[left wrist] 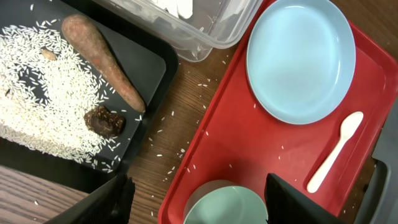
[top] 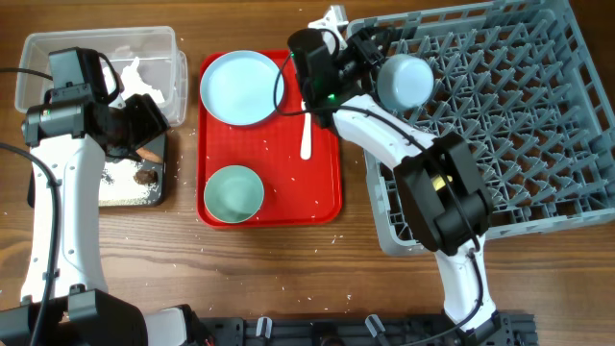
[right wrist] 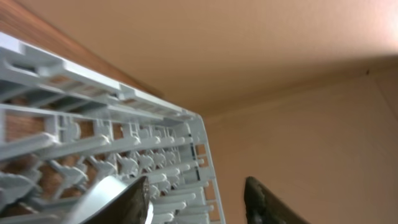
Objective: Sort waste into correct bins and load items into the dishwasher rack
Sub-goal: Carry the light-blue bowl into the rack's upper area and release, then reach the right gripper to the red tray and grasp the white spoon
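Right arm: my right gripper (right wrist: 199, 196) sits at the far-left corner of the dishwasher rack (top: 519, 125), jaws apart, nothing between them.
Small bowl (top: 405, 80): in the rack, just beside one finger.
Left arm: left gripper (left wrist: 198, 190) hovers near the black tray (left wrist: 149, 68), jaws apart, empty.
Next move: I'd lift straight up so no finger tips the bowl, then go for the plate (top: 239, 87) on the red tray (top: 288, 207).

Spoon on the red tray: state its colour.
White. The spoon shows best in the left wrist view, lying on the red tray beside the pale blue plate.
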`<state>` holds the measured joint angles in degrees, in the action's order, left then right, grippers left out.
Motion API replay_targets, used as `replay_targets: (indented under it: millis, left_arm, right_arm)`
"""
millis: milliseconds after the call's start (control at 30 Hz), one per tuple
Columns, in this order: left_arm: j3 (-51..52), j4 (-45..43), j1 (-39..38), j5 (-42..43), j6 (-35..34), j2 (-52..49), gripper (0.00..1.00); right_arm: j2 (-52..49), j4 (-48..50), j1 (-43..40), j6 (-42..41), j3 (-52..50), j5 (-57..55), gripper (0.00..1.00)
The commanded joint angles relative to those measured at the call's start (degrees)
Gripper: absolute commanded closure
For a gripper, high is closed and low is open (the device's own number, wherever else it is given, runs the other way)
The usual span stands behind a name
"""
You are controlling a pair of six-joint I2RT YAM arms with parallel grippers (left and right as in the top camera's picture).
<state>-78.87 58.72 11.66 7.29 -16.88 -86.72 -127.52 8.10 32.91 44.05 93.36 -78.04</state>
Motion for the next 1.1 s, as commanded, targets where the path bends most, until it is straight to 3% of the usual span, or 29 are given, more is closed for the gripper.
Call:
replay_targets:
  millis: [0, 100, 200, 233, 333, 467, 733, 1067]
  left_arm:
    - [-0.6, -0.2, 0.2, -0.3, -0.3, -0.4, 0.32]
    - [-0.6, -0.6, 0.2, -0.3, -0.3, -0.4, 0.31]
    - [-0.6, -0.9, 0.2, -0.3, -0.3, -0.4, 0.31]
    - [-0.6, -0.9, 0.2, -0.3, -0.3, -0.4, 0.31]
    - [-0.6, -0.8, 0.2, -0.3, -0.3, -0.4, 0.31]
    - [-0.6, -0.8, 0.2, -0.3, -0.3, -0.4, 0.3]
    - [-0.6, -0.8, 0.2, -0.3, -0.3, -0.4, 0.3]
    - [-0.6, -0.7, 0.2, -0.3, -0.3, -0.4, 0.29]
  right_arm:
    - [1.9, 1.8, 1.9, 0.2, 0.0, 3.4, 0.36]
    - [4.9, -0.1, 3.9, -2.3, 0.0, 11.7, 0.22]
    - [7.8, -13.9, 5.8, -11.8, 0.0, 27.0, 0.2]
    - [9.1, -21.4, 5.9, -19.3, 0.0, 37.3, 0.2]
    - [11.2, -32.1, 4.3, -40.1, 0.0, 53.1, 0.23]
    - [11.6, -39.1, 2.2, -50.1, 0.0, 64.9, 0.36]
    - [11.4, -40.5, -6.4, -54.7, 0.0, 72.9, 0.44]
    - [8.5, -41.7, -8.8, -54.5, 0.0, 68.4, 0.45]
